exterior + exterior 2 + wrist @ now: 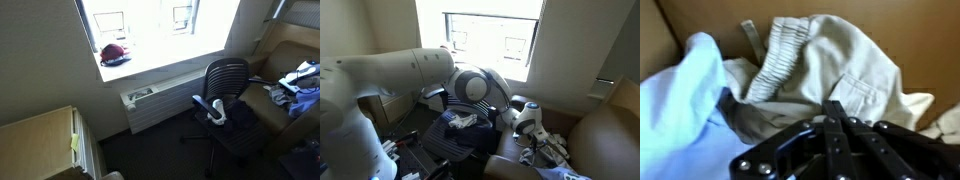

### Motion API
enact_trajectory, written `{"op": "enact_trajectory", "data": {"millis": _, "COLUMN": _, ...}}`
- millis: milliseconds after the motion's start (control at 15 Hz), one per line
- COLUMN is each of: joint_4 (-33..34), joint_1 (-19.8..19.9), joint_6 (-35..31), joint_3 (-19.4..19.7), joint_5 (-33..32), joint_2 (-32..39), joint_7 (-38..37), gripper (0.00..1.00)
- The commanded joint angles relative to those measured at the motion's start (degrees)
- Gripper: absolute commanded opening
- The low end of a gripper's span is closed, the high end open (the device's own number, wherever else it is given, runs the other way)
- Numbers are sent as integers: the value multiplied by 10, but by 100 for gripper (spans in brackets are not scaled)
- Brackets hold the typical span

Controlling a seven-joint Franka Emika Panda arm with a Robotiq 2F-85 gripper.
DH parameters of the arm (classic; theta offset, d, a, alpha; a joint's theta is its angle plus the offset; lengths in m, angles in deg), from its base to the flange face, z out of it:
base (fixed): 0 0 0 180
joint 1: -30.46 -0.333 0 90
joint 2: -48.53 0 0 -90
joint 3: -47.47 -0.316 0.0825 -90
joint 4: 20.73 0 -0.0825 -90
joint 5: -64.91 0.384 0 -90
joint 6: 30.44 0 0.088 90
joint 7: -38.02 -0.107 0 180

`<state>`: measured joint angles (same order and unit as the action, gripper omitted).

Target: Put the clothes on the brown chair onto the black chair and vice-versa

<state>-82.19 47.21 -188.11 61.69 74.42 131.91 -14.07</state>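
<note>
Plainly, the trouble is judged to lie in the softness of the clothes. Left of the brown chair (288, 52) in an exterior view, the black chair (228, 85) is stood with its seat taken up by the dark navy piece (470, 142) and the small white piece (462, 121), so the two piles could be mixed if anything from the brown chair is laid there first. On the brown chair's seat, the light blue shirt (680, 100) is lapped against the grey-beige piece (830, 55) to its right in the wrist view, and both may be dragged up together when only one is meant. Further right, the gripper (834, 106) is set against the grey-beige piece with its fingers (832, 118) pressed together; whether a fold is pinched between them cannot be told, and a thin hold on slack fabric is easily lost once weight is taken. A hanging leg could also be snagged on the brown chair's thick arm. As to materials, the black chair is made up of a curved mesh back and black armrest pads; the shirt is seen as thin, smooth and creased; the grey-beige piece is a heavier woven cloth with a ribbed, gathered waistband and a stitched pocket flap; the fingers are hard, black and angular; the brown chair's upholstery is matte and padded.
</note>
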Motion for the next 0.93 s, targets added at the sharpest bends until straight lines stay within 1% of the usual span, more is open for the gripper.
{"op": "enact_trajectory", "data": {"millis": 0, "joint_4": -29, "joint_1": 11, "joint_6": -66, "joint_3": -49, "joint_5": 9, "joint_2": -76, "joint_7": 51, "gripper": 0}}
{"op": "enact_trajectory", "data": {"millis": 67, "joint_4": -29, "joint_1": 18, "joint_6": -85, "joint_3": -69, "joint_5": 10, "joint_2": -94, "joint_7": 66, "gripper": 0}}
{"op": "enact_trajectory", "data": {"millis": 133, "joint_4": -33, "joint_1": 28, "joint_6": -86, "joint_3": -98, "joint_5": 13, "joint_2": -113, "joint_7": 82, "gripper": 0}}
{"op": "enact_trajectory", "data": {"millis": 267, "joint_4": -43, "joint_1": 58, "joint_6": -58, "joint_3": -173, "joint_5": 23, "joint_2": -157, "joint_7": 120, "gripper": 0}}
{"op": "enact_trajectory", "data": {"millis": 400, "joint_4": -71, "joint_1": 91, "joint_6": -43, "joint_3": -245, "joint_5": 34, "joint_2": -214, "joint_7": 160, "gripper": 0}}
{"op": "enact_trajectory", "data": {"millis": 600, "joint_4": -82, "joint_1": 159, "joint_6": -50, "joint_3": -369, "joint_5": 54, "joint_2": -263, "joint_7": 240, "gripper": 0}}
{"op": "enact_trajectory", "data": {"millis": 733, "joint_4": -93, "joint_1": 207, "joint_6": -40, "joint_3": -455, "joint_5": 67, "joint_2": -295, "joint_7": 299, "gripper": 0}}
{"op": "enact_trajectory", "data": {"millis": 867, "joint_4": -113, "joint_1": 253, "joint_6": -21, "joint_3": -530, "joint_5": 73, "joint_2": -329, "joint_7": 350, "gripper": 0}}
